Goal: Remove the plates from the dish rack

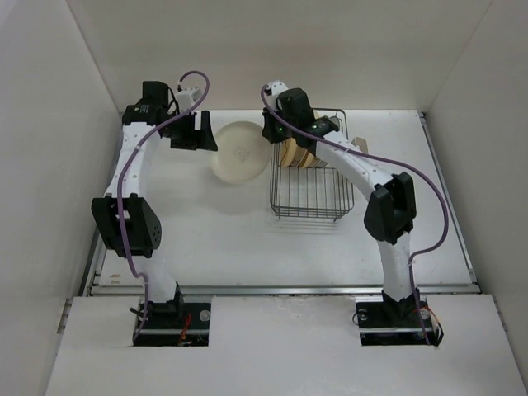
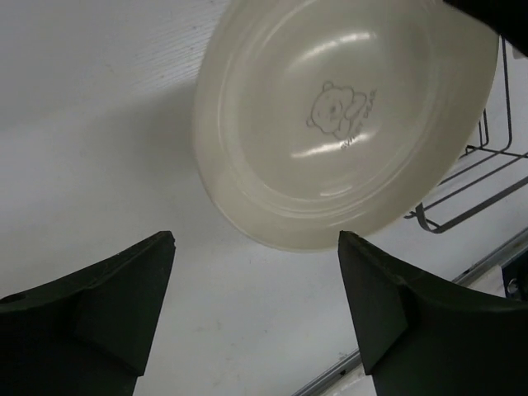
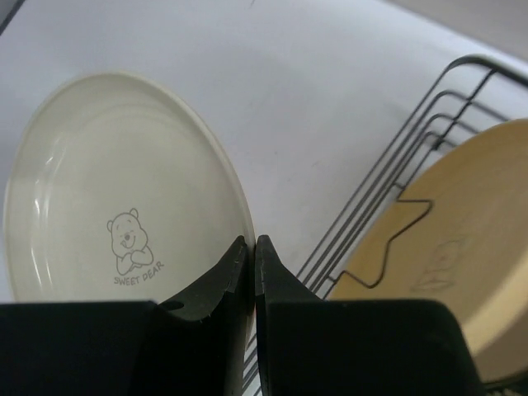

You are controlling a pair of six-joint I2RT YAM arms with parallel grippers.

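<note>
cream plate (image 1: pixel 239 153) held in the air just left of dish rack (image 1: pixel 313 202), left end effector (image 2: pixel 256 243) released, right end effector (image 3: pixel 252 243) clenched on cream plate's rim at rack edge, orange-yellow plate (image 3: pixel 462 247) held in rack

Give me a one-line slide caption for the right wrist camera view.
Shut right gripper framed between a cream bear-print plate held by its rim and an orange-yellow plate in the wire dish rack.

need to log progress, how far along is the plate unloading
Done: the cream plate is out of the rack, held above the table beside the dish rack. In hand: the cream plate; the left gripper is open near that plate, the right gripper is shut on its rim by the rack. Left: the orange-yellow plate, seemingly with others, stands in the rack.
</note>
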